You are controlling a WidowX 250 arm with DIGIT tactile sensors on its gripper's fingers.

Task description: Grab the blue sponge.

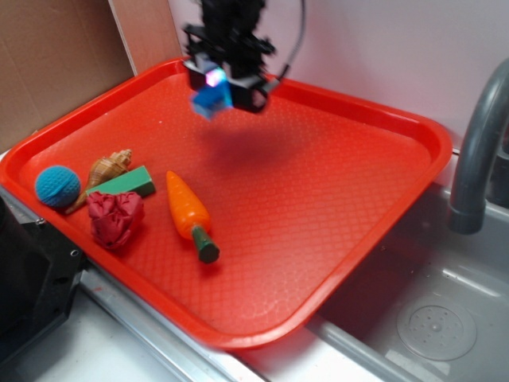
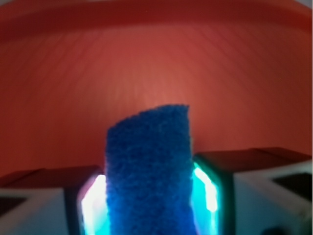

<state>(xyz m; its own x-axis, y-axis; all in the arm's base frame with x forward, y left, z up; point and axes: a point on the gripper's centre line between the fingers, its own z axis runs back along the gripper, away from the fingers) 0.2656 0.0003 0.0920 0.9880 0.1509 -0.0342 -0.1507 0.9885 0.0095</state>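
The gripper (image 1: 215, 89) hangs above the red tray's (image 1: 413, 127) far edge, jaws clamped on the blue sponge (image 2: 149, 171), whose long axis juts out beyond the fingertips. Near the left corner lie one knitted ball (image 1: 57, 186), seashell (image 1: 107, 168), green block (image 1: 127, 182), crumpled red cloth (image 1: 115, 217) and toy carrot (image 1: 189, 211).
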